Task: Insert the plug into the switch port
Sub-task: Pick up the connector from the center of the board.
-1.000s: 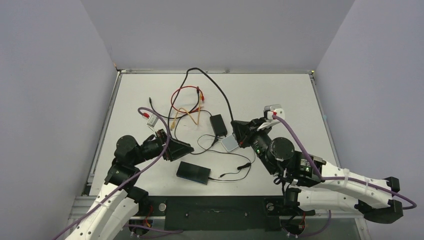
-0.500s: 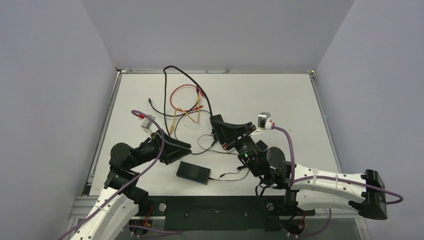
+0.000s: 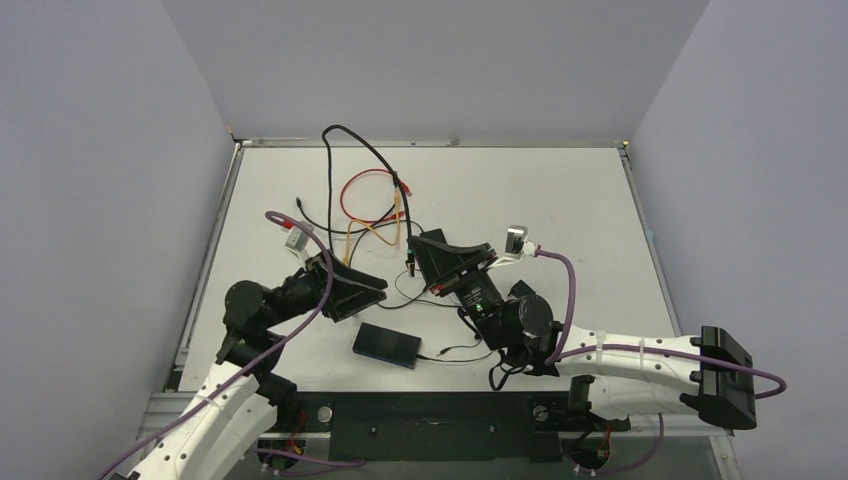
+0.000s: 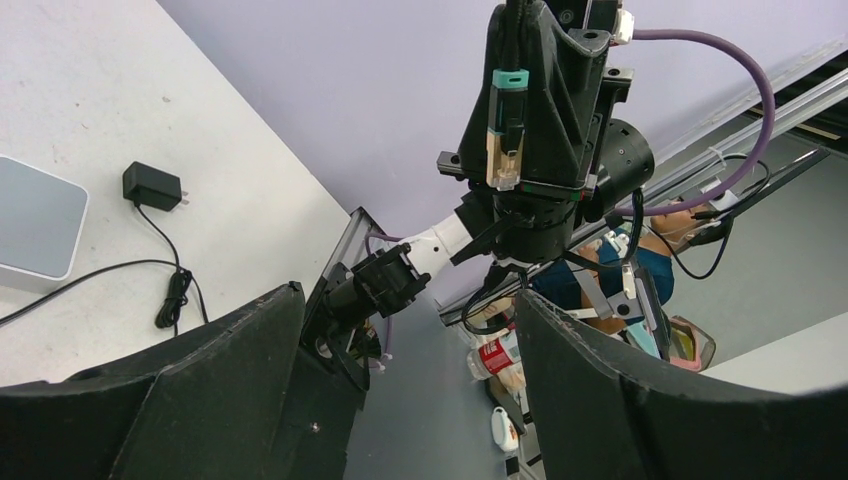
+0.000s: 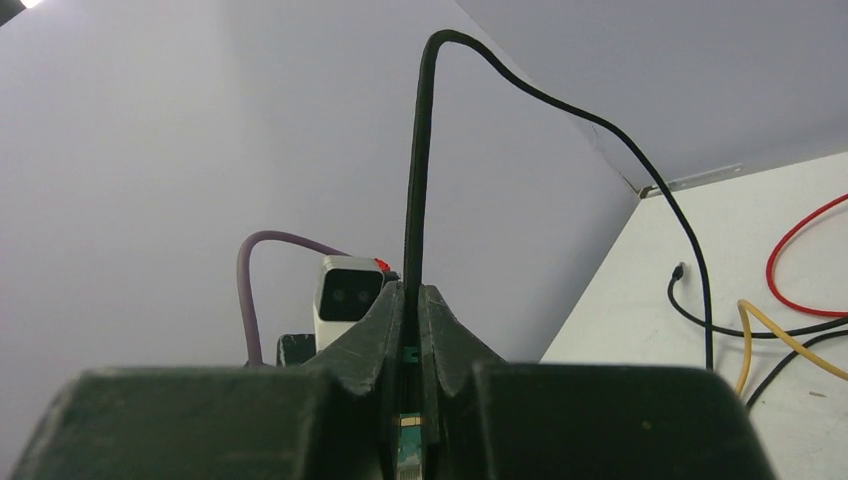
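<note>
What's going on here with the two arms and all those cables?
The right gripper is shut on the plug of a black cable, holding it up above the table. The left gripper is open and empty, facing the plug. The flat black switch lies on the table between the arms; the plug is not yet in it.

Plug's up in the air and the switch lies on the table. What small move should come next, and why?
Probably ease the open left gripper forward to take the plug. The right gripper is shut on it, but the cable leaves past its fingertips, so the plug points inward and likely cannot enter the switch from this grip.
</note>
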